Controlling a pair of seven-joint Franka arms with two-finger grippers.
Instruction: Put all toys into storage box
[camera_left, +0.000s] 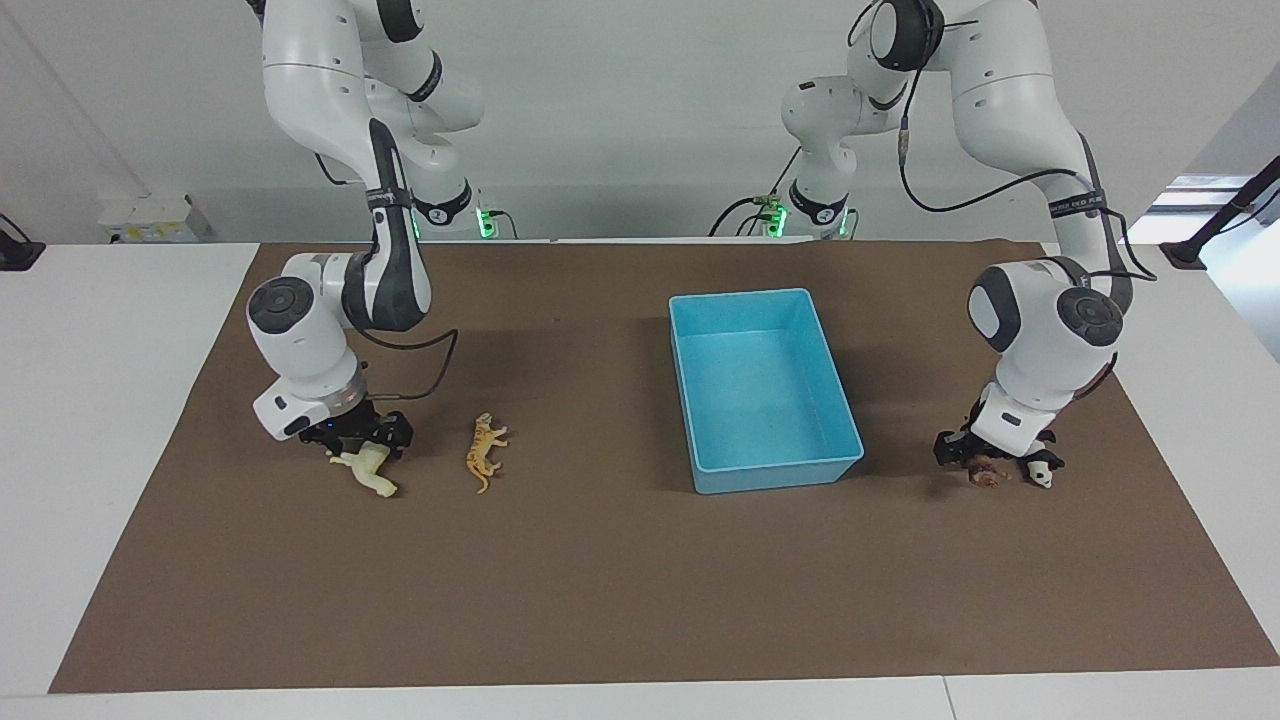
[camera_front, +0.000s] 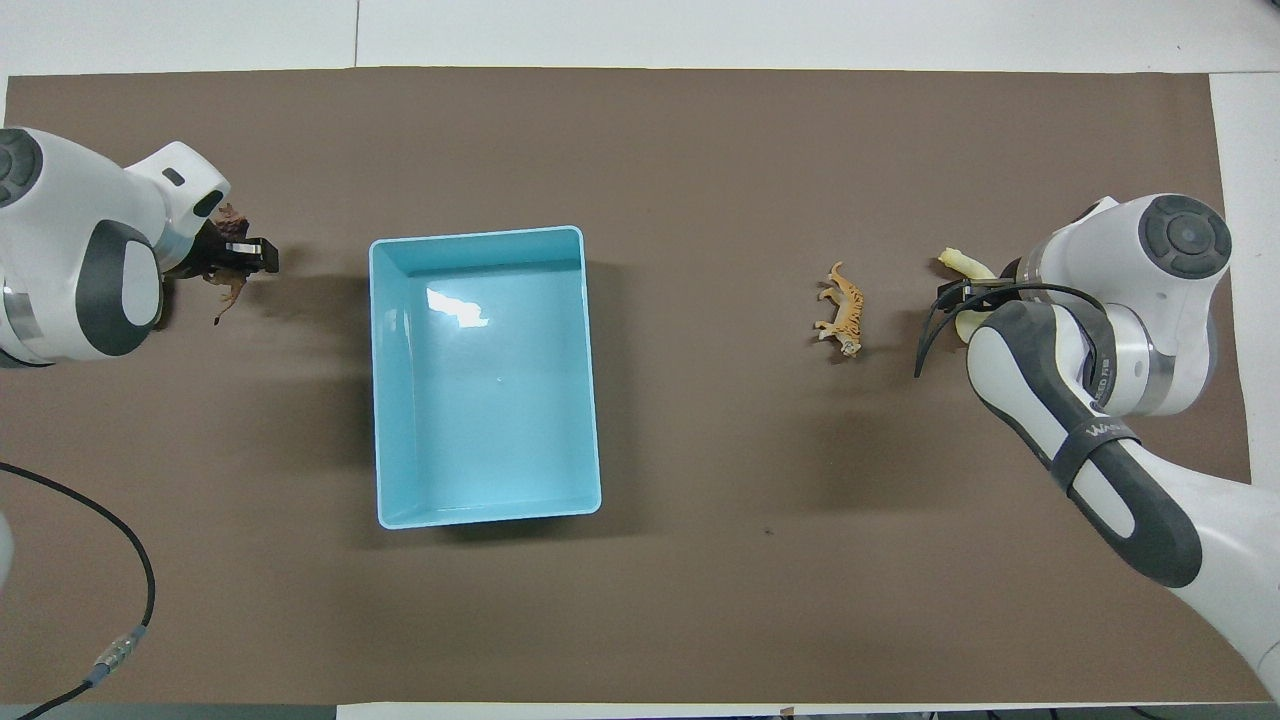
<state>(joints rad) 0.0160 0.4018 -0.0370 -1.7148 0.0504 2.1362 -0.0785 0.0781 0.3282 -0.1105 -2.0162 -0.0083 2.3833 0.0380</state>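
Note:
The light blue storage box (camera_left: 775, 472) (camera_front: 480, 400) stands empty on the brown mat. My left gripper (camera_left: 985, 460) (camera_front: 240, 262) is shut on the brown lion (camera_left: 988, 473) (camera_front: 231, 286), low over the mat at the left arm's end. The black-and-white panda (camera_left: 1042, 470) lies right beside it, hidden under the arm in the overhead view. At the right arm's end, my right gripper (camera_left: 362, 445) (camera_front: 965, 295) is open at the cream-yellow horse (camera_left: 368, 472) (camera_front: 958, 263), just above the mat. The orange tiger (camera_left: 484, 450) (camera_front: 842, 310) lies on its side between the horse and the box.
A brown mat (camera_left: 600, 580) covers the white table. A black cable (camera_front: 130, 560) loops over the mat's corner near the left arm's base. Open mat lies between the tiger and the box.

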